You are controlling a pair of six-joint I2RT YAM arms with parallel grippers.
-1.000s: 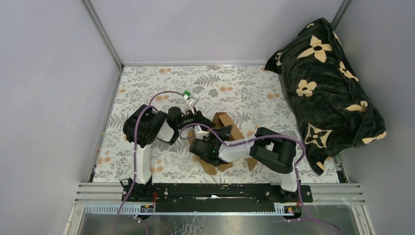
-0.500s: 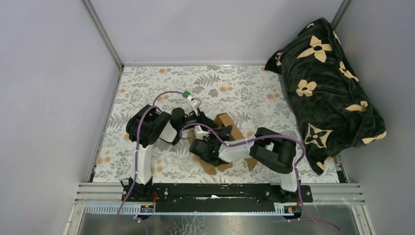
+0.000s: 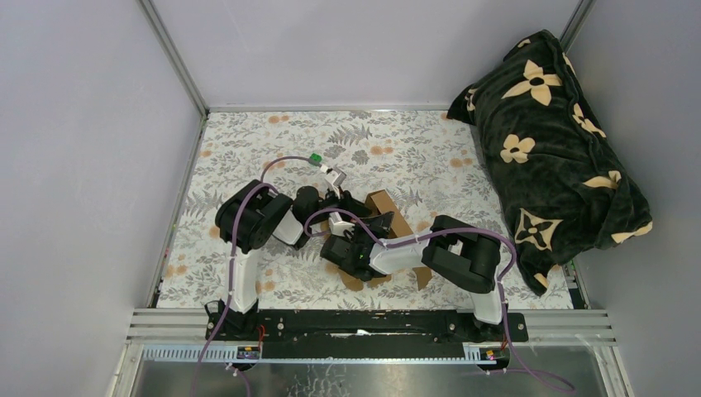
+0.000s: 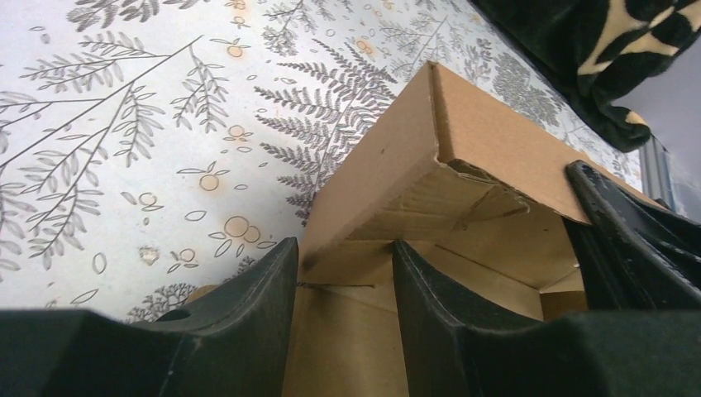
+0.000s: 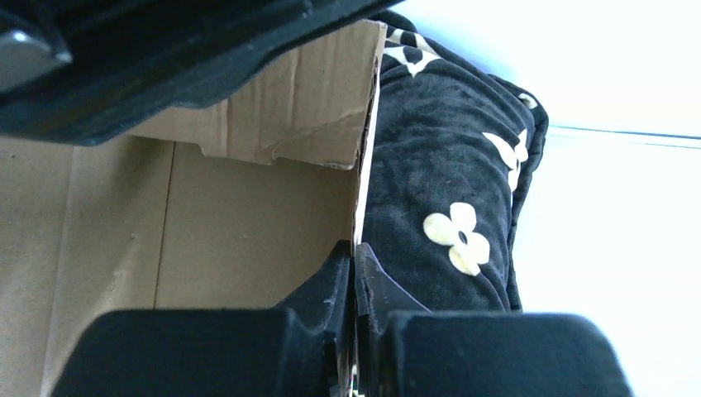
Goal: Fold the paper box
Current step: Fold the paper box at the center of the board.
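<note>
The paper box is brown cardboard, partly folded, lying mid-table under both arms with flaps spread toward the near edge. In the left wrist view one box wall stands upright over a flat panel. My left gripper is open, its fingers apart over that flat panel at the foot of the wall; from above it is at the box's left side. My right gripper is shut on the thin edge of an upright box wall; from above it is at the box's far side.
A dark blanket with cream flowers is heaped at the right, also behind the box in the right wrist view. A small green piece lies on the table beside the left arm's cable. The floral tablecloth is walled on three sides.
My left arm has swung to the right, bringing its gripper closer in against the box. The right arm and the box have stayed put.
</note>
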